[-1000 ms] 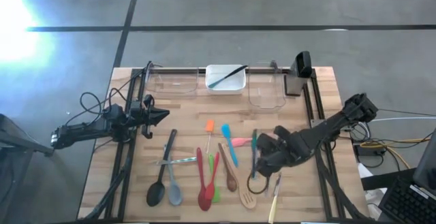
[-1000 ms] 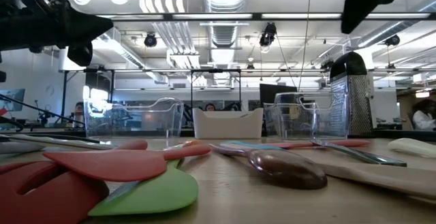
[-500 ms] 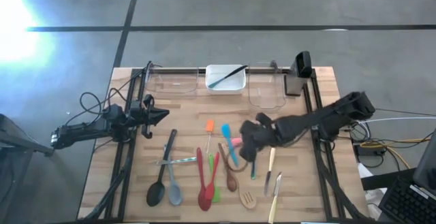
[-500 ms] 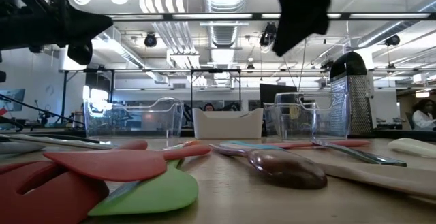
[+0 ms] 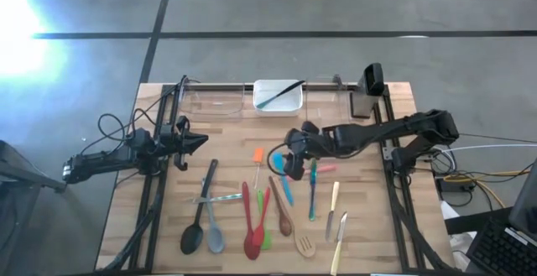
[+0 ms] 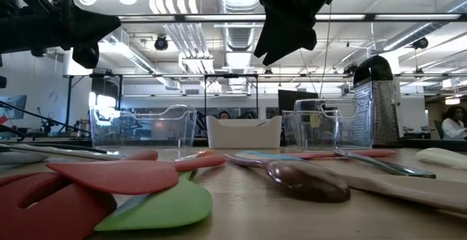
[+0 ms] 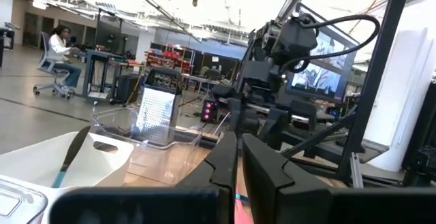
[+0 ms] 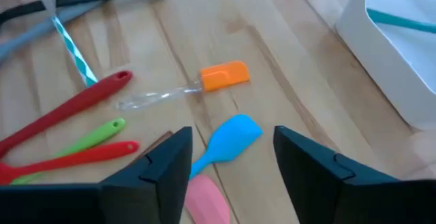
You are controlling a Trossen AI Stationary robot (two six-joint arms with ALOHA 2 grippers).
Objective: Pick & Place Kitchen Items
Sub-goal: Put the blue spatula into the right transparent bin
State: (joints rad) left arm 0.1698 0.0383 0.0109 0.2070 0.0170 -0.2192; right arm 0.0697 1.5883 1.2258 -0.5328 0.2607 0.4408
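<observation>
So the right claw (image 8: 231, 166) hovers spread apart right over the blue spatula (image 8: 227, 140), whose handle runs back between its fingers. Left claw (image 5: 201, 142) sits pinched together, well off to the side.

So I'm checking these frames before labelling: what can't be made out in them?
- High view: the pink spatula is mostly covered by the right claw.
- Left wrist view: the white rectangular tub is cut off by the picture's edge.
</observation>
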